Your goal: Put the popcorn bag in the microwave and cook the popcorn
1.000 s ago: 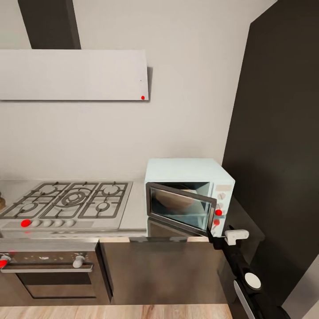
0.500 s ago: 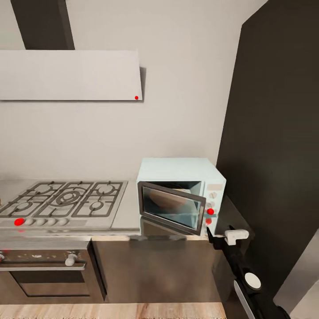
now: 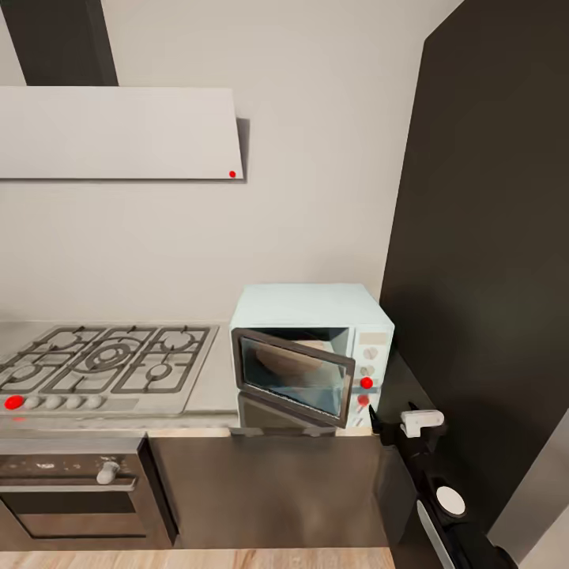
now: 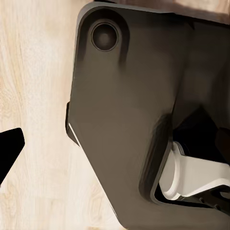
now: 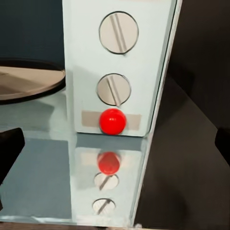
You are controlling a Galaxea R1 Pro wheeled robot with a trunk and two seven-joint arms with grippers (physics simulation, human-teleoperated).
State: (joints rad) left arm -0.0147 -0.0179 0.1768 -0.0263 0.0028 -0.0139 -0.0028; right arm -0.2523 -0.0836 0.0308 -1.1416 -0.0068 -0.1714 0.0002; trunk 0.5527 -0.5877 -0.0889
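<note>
Here the microwave (image 3: pixel 312 348), door ajar, sits just beyond the right gripper (image 3: pixel 378 427), whose opening I cannot tell.

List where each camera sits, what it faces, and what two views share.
Head view: high on the robot, looking forward and down at the microwave with its door ajar, the stove and the countertop; the right arm reaches in from the lower right.
Left wrist view: on the left arm, facing the wooden floor and the robot's own dark base.
Right wrist view: on the right arm, close to the microwave's knobs and red light; dark gripper fingertips at the edge.
Shared: head and right wrist views both show the microwave's control panel.
</note>
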